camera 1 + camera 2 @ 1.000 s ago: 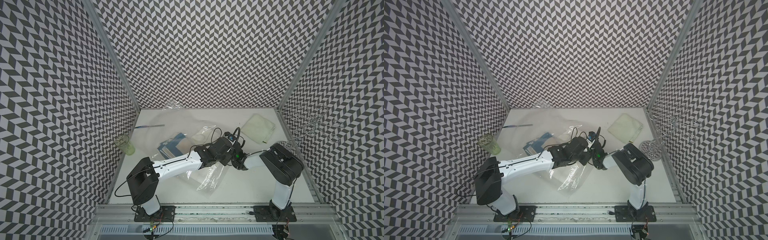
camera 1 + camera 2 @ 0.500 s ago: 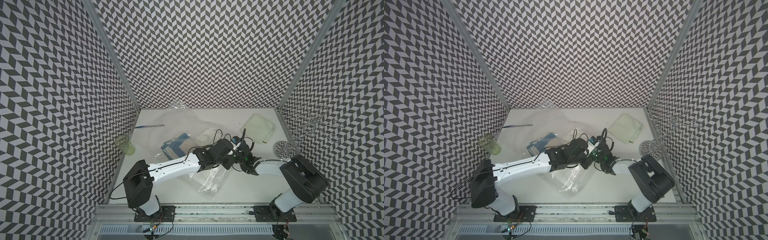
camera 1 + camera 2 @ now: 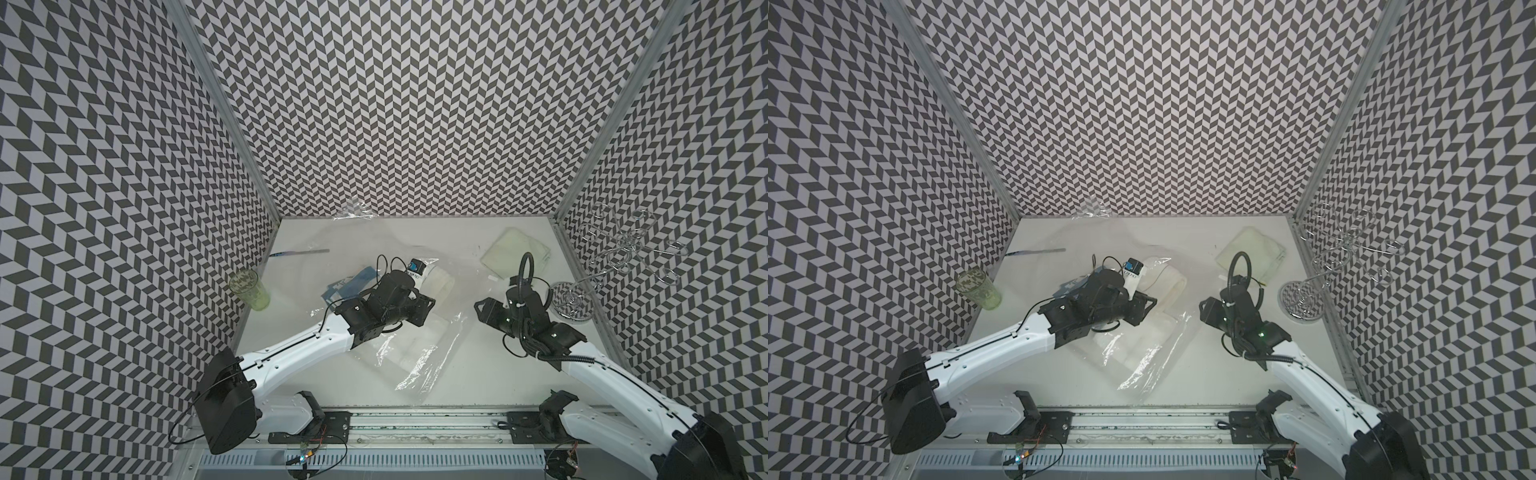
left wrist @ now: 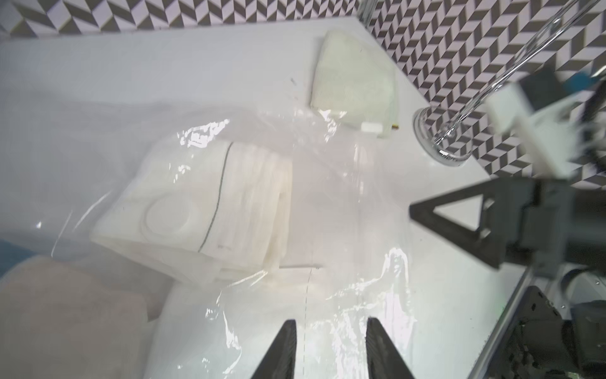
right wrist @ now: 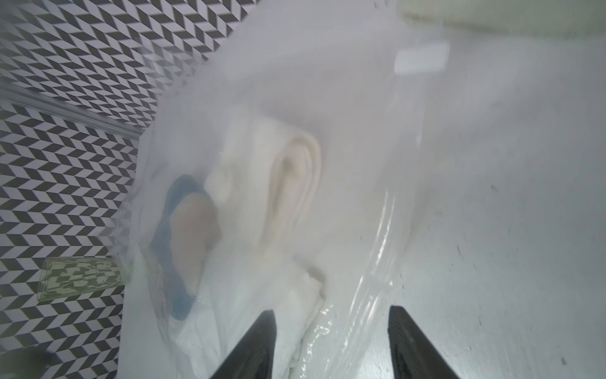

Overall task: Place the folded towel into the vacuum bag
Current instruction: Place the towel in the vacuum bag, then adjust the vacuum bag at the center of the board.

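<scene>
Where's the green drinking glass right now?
In both top views the green glass stands at the table's left edge against the patterned wall, apart from the vacuum bag.

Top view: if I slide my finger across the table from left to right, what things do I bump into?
In a top view: green glass → left gripper → right gripper → wire stand.
</scene>
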Controlling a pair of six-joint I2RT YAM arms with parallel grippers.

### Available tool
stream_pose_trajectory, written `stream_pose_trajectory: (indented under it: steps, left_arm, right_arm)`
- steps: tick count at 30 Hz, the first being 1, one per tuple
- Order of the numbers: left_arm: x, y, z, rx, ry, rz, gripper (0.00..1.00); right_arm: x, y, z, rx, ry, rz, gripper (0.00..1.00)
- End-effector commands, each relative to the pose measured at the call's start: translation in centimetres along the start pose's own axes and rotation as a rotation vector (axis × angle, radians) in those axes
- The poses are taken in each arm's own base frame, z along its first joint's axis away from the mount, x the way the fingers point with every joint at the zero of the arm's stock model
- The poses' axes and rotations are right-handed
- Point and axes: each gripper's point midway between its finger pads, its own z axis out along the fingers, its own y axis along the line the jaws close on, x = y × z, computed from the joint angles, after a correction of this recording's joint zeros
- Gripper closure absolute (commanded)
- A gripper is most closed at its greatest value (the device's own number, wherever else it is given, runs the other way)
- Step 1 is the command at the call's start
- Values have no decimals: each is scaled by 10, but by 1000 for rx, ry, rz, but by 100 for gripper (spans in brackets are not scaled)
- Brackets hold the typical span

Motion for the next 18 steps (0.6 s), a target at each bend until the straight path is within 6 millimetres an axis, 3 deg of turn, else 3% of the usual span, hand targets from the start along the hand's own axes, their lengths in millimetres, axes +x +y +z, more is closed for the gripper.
stream_pose_trajectory:
  steps: [1, 6, 8, 11, 13, 18]
  left_arm:
    - [11, 15, 0, -16, -9, -98, 62]
    - [34, 36, 7, -52, 16, -180, 61]
    - [42, 46, 10, -64, 20, -212, 61]
    - [56, 73, 18, -85, 33, -290, 61]
    - [61, 93, 22, -113, 45, -334, 61]
    - [66, 133, 32, -183, 53, -394, 61]
  right_arm:
    - [-12, 7, 16, 68, 38, -198, 50]
    - [-28, 65, 68, 54, 82, -370, 52]
    - [-24, 71, 96, 44, 98, -381, 53]
    - [7, 51, 141, 94, 208, -375, 58]
    - [35, 39, 157, 85, 285, -352, 59]
    - [91, 36, 153, 40, 381, -330, 61]
